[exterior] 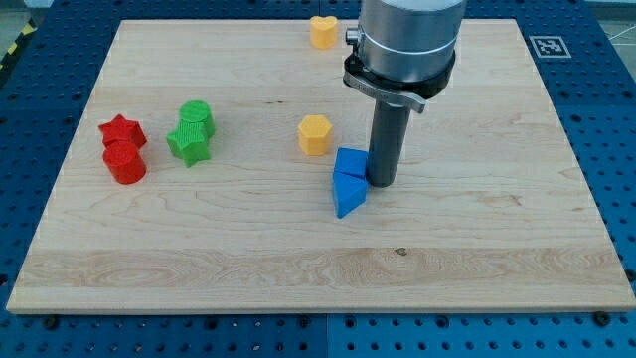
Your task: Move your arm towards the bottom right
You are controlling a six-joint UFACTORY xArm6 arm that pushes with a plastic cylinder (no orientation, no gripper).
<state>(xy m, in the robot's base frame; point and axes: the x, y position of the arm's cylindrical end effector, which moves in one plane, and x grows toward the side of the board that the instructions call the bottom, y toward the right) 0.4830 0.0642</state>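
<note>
My tip (pixel 381 183) rests on the wooden board (pixel 477 249) a little right of centre. It touches the right side of a blue cube (pixel 349 161). A blue triangular block (pixel 347 194) lies just below the cube, at the tip's lower left. A yellow hexagonal block (pixel 314 134) sits up and left of the tip. A yellow heart block (pixel 322 31) lies near the view's top edge.
On the view's left stand a green cylinder (pixel 197 118) above a green star (pixel 188 144), and a red star (pixel 121 131) above a red cylinder (pixel 125 162). A blue pegboard surface (pixel 606 109) surrounds the board.
</note>
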